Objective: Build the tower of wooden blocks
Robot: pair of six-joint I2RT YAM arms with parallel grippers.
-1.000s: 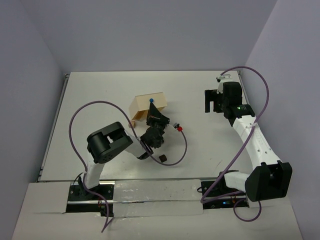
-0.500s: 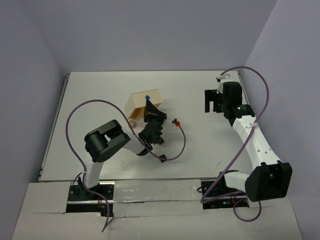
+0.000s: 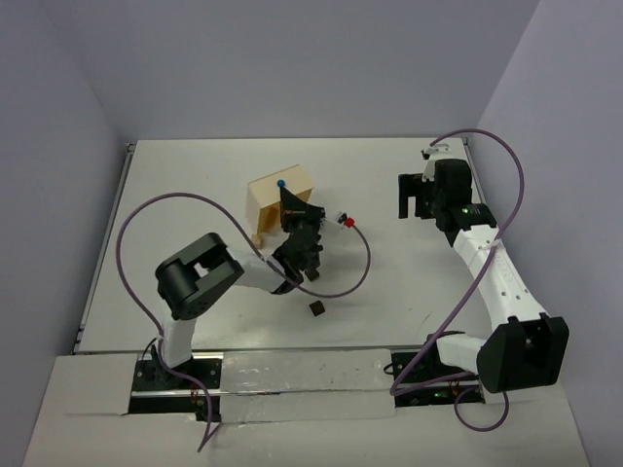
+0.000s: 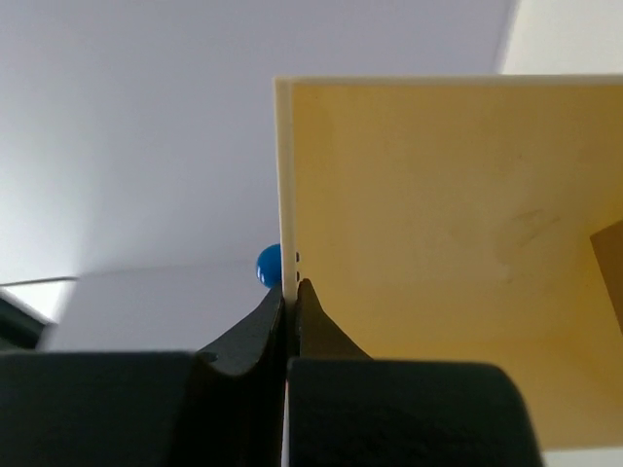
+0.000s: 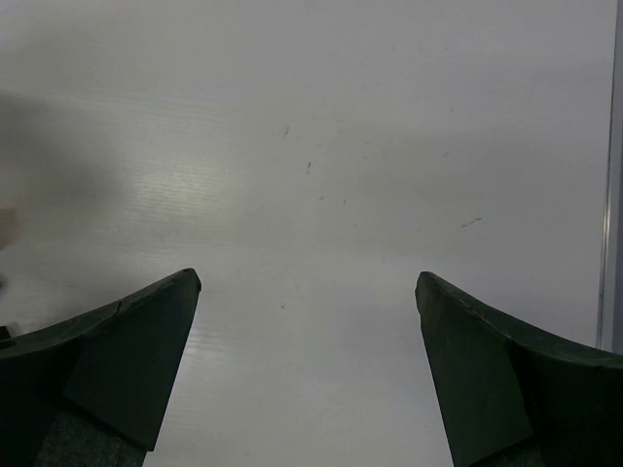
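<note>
Nearward of the left pincer (image 4: 290,292), clamped on the pale board (image 4: 438,253), a dark wood block (image 3: 316,308) is seen, far from the spread right pincer (image 5: 307,280).

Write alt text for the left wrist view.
The left end effector, seen from just behind its two dark fingers, is pinched shut on the thin edge of a pale tan board that fills the right half of the frame. A small blue ball peeks out left of that edge, against a pale lavender wall.
</note>
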